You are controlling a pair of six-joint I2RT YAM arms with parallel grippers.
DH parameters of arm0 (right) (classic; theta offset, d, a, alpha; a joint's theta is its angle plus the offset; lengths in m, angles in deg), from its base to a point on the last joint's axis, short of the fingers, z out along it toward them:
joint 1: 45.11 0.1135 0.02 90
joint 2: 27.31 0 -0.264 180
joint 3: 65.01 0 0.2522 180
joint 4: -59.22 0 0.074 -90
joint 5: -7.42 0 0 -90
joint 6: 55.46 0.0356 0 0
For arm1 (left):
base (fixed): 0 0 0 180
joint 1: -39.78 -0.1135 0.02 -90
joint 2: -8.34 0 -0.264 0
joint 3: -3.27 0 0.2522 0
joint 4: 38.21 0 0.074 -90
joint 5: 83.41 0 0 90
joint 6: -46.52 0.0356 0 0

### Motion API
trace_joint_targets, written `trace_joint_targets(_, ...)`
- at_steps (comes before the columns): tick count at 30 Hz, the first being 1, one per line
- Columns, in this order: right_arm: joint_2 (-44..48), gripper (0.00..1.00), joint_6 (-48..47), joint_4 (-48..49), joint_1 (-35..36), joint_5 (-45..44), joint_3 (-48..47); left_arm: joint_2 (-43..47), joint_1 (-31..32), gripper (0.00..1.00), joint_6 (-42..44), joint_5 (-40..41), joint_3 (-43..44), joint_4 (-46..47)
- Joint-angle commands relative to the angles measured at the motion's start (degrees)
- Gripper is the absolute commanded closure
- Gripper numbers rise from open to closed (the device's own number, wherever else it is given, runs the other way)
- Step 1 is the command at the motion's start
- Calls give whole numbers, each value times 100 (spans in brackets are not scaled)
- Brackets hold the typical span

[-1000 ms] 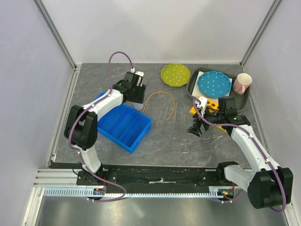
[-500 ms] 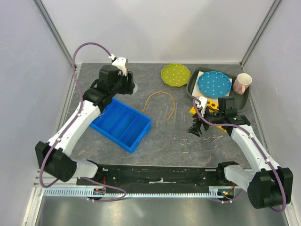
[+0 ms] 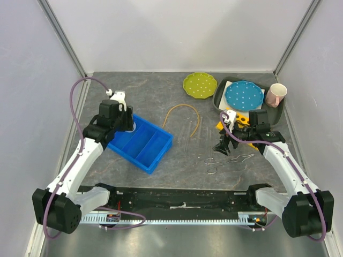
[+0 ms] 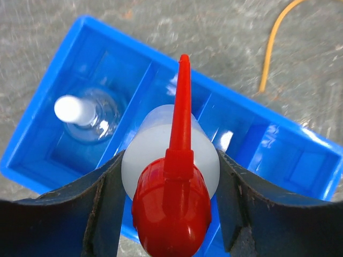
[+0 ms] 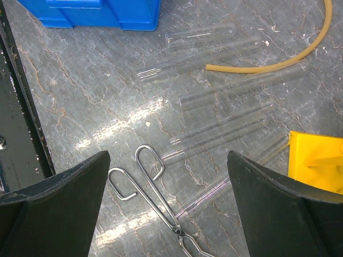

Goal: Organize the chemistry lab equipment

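Now your left gripper [image 4: 170, 206] holds the squeeze bottle [image 4: 171, 160] tight over the blue bin [image 4: 300, 160], so lower it into a free slot, while your right gripper [image 5: 167, 182] hangs open above the tongs [image 5: 161, 204].

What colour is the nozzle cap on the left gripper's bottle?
Red. The squeeze bottle and its nozzle cap show best in the left wrist view.

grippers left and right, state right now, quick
Left gripper: shut on the squeeze bottle, above the blue bin.
Right gripper: open, empty, over the wire tongs.
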Motion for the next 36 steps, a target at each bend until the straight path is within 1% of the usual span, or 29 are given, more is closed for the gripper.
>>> trace_joint_targets(1, 48, 2, -90, 93, -8, 64, -28, 43, -155, 75, 175, 47, -334, 372)
trace_joint_targets(5, 39, 2, -98, 93, -8, 47, -28, -141, -278, 75, 237, 29, -563, 522)
trace_joint_targets(12, 31, 2, -98, 101, -17, 64, -28, -405, -393, 73, 325, 91, -651, 628)
trace_joint_targets(15, 30, 2, -107, 84, -8, 64, -28, -510, -410, 59, 263, 82, -704, 636)
trace_joint_targets(16, 31, 2, -107, 101, -8, 56, -28, -537, -419, 49, 228, 91, -704, 628)
trace_joint_targets(18, 31, 2, -107, 93, -17, 64, -28, -563, -428, 39, 210, 117, -713, 601)
trace_joint_targets(19, 31, 2, -107, 93, -8, 56, -28, -563, -428, 32, 202, 126, -704, 584)
trace_joint_targets(22, 4, 2, -107, 93, -17, 56, -28, -511, -437, 22, 158, 143, -713, 575)
trace_joint_targets(25, -13, 2, -125, 84, -8, 29, -28, -484, -437, 18, 140, 135, -704, 513)
trace_joint_targets(28, -13, 2, -142, 75, -17, 20, -19, -414, -437, 16, 114, 56, -660, 399)
trace_joint_targets(32, -22, 2, -195, 75, -17, 29, 7, -107, -437, 15, 131, 38, -730, 364)
trace_joint_targets(36, 4, 2, -318, 22, -26, 73, 42, 419, -437, 14, 210, -32, -809, 425)
